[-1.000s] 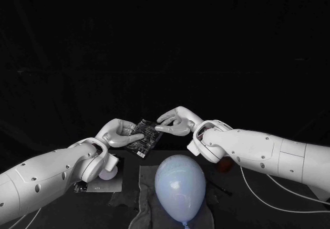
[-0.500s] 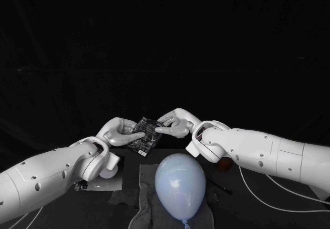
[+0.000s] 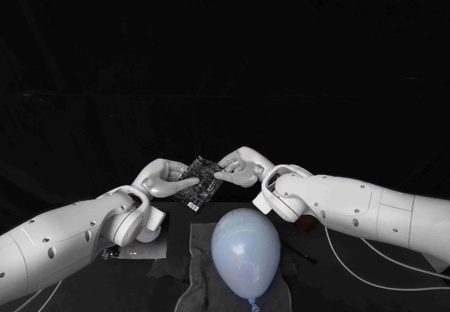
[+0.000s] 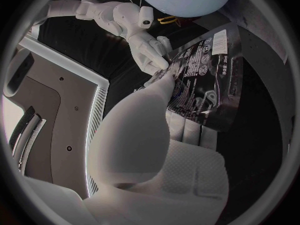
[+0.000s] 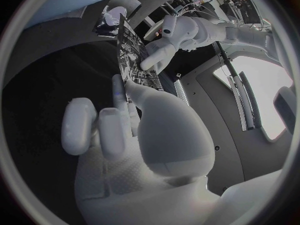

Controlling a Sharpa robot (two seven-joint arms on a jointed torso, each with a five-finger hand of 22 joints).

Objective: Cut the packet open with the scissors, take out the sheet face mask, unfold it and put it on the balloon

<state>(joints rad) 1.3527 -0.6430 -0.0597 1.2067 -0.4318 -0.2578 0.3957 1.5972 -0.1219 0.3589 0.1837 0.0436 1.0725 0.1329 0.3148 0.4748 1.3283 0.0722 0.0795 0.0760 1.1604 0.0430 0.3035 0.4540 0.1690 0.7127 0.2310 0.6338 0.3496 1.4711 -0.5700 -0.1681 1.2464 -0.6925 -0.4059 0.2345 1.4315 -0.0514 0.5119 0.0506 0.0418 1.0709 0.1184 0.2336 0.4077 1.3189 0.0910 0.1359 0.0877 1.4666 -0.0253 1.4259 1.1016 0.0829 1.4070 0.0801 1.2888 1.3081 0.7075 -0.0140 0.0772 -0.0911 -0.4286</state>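
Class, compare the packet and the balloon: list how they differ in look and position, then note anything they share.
The packet is dark, flat and printed; the balloon is pale, rounded and plain. The packet is held aloft, gripped by the left hand and pinched at its top by the right hand; the balloon lies on a grey cloth, touched by neither hand. Both are near the middle of the head view.

The 2 arms, left arm (image 3: 66, 240) and right arm (image 3: 365, 208), have glossy white rounded shells with dark seams and small dark screw holes. The left hand (image 3: 167, 182) and right hand (image 3: 239, 169) are pale silver, with smooth fingers and finely dimpled palms. A thin white cable (image 3: 333, 253) hangs below the right arm.
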